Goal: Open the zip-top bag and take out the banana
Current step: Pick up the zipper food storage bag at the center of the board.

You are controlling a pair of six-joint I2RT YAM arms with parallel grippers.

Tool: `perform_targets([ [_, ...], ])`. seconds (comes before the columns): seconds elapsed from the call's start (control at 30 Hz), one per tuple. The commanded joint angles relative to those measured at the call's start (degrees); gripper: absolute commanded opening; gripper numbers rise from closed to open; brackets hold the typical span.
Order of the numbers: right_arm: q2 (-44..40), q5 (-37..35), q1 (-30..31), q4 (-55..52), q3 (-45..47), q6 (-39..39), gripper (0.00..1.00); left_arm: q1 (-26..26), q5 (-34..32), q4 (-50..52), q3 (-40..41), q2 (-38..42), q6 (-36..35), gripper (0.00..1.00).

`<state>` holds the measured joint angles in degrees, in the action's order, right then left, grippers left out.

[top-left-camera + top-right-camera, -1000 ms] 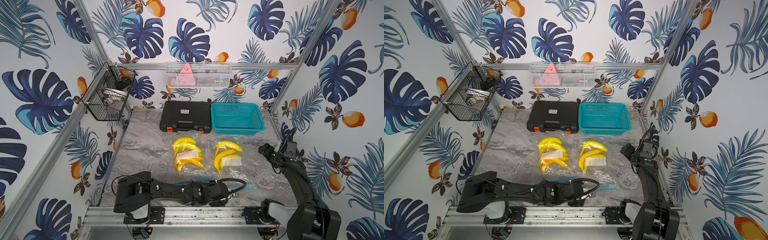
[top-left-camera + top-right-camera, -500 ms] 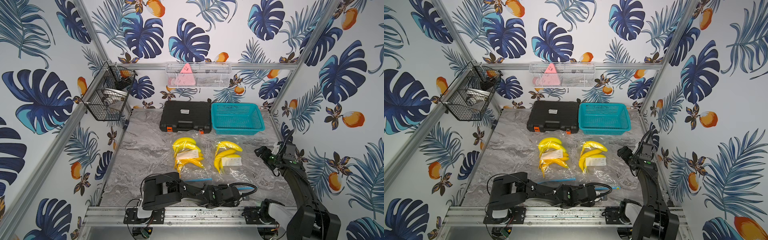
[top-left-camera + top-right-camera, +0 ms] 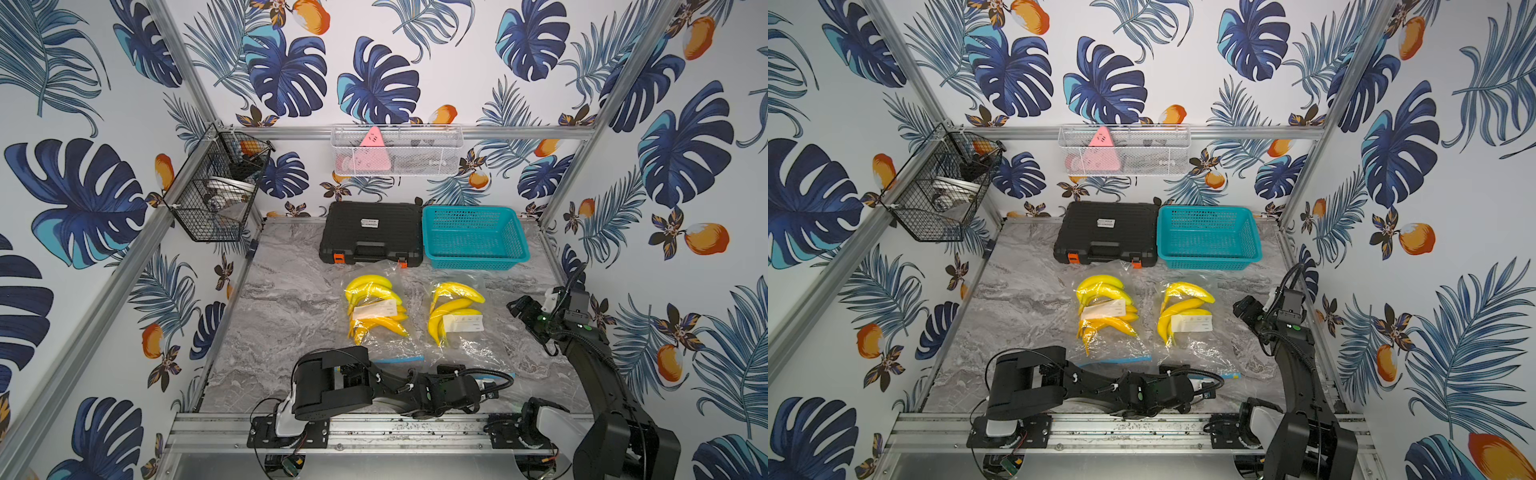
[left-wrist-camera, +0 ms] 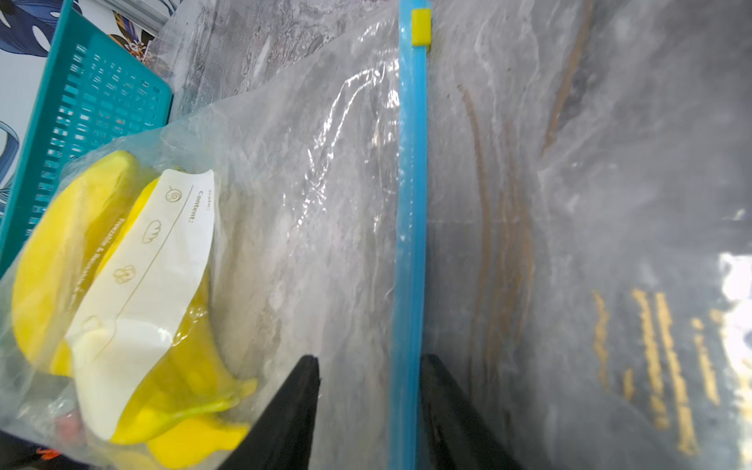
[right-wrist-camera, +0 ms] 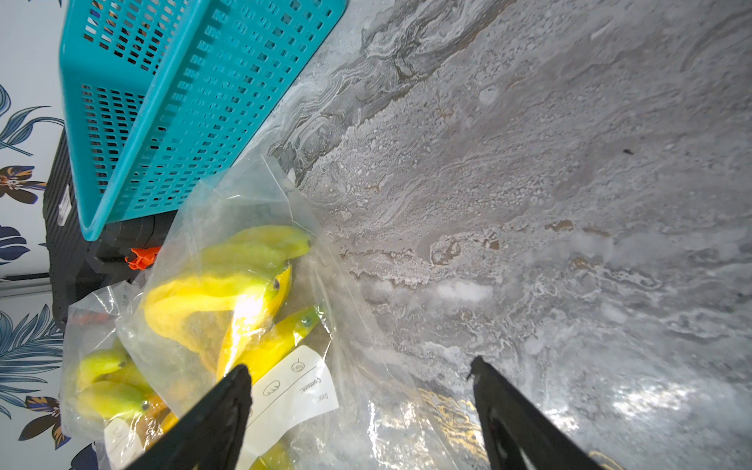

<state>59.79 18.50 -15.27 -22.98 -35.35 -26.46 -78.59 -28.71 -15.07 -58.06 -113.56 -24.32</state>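
While left tool (image 4: pixel 368 358) straddles zip strip (image 4: pixel 411 203), jaws half-open, unclamped | right tool (image 5: pixel 359 362) wide-open, empty | tool bases cut off

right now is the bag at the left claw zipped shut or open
Looks shut: blue zip strip lies flat as one unbroken band, yellow slider at its end, bananas inside.

Grey marble-patterned table (image 3: pixel 291 307), shown in both top views. Along its far edge lie a black case (image 3: pixel 371 232) and, just beside it on the right, a teal basket (image 3: pixel 473 261). Nearer, at mid-table, two clear bags lie flat side by side and apart: the left bag (image 3: pixel 390 347) and the right bag (image 3: pixel 471 351), each with yellow bananas (image 3: pixel 370 289) in its far half and a blue zip strip (image 3: pixel 399 359) across its near end.
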Motion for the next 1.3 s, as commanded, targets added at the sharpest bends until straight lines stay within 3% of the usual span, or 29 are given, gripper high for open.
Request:
perform_targets([
  [0.0,0.00,0.57,-0.02,0.48,0.11,0.00,0.87,0.03,-1.42,5.55,1.50,0.09,-3.78,0.47],
  [0.17,0.26,0.74,0.02,0.83,0.26,0.00,0.87,0.06,-2.55,4.94,1.99,-0.38,-5.26,0.36],
  [0.4,0.25,2.33,0.00,1.01,0.47,-0.15,0.87,0.73,0.60,8.61,-1.58,-0.86,-2.60,0.00],
  [0.5,0.02,4.32,0.07,1.19,0.59,-0.24,0.84,2.56,2.87,9.71,-2.25,1.30,0.63,0.00],
  [0.73,-2.03,12.40,0.08,1.11,2.34,0.71,0.64,9.62,6.98,14.19,-0.72,11.15,4.94,0.00],
  [0.93,-4.13,21.56,0.06,2.72,4.59,-0.03,0.65,16.92,12.80,17.96,-0.24,18.44,8.03,0.00],
  [1.1,-8.68,25.69,0.02,7.62,6.78,-4.55,0.69,20.50,16.44,21.27,-2.52,19.42,9.16,0.00],
  [1.27,-6.93,30.81,0.00,9.36,6.65,-8.32,0.57,23.98,19.74,22.49,-4.27,19.47,10.26,0.00],
])
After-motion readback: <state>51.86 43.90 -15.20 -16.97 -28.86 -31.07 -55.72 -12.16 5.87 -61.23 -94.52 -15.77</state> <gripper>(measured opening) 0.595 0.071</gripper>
